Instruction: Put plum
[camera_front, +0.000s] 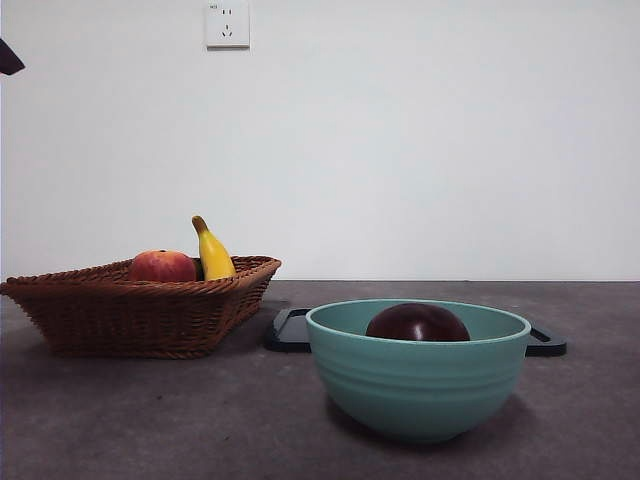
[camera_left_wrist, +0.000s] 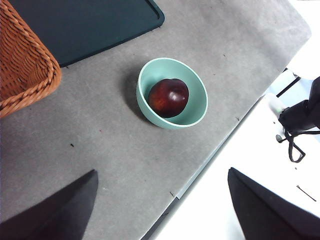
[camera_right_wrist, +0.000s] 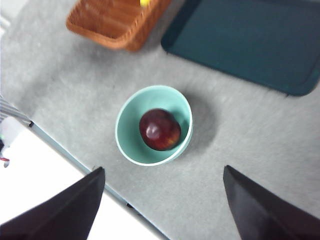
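Observation:
The dark maroon plum (camera_front: 417, 323) lies inside a teal bowl (camera_front: 418, 385) near the table's front; both wrist views look down on the plum (camera_left_wrist: 168, 97) (camera_right_wrist: 159, 129) from high above. My left gripper (camera_left_wrist: 162, 212) hangs open well above the table, holding nothing. The right gripper (camera_right_wrist: 162, 205) is likewise open and empty, high over the table. In the front view only a black tip (camera_front: 8, 58) of an arm shows at the top left corner.
A wicker basket (camera_front: 140, 310) at the left holds a red-orange fruit (camera_front: 162, 266) and a yellow banana (camera_front: 213, 252). A dark flat tray (camera_front: 288, 331) lies behind the bowl. The table's front edge (camera_left_wrist: 200, 170) runs close to the bowl.

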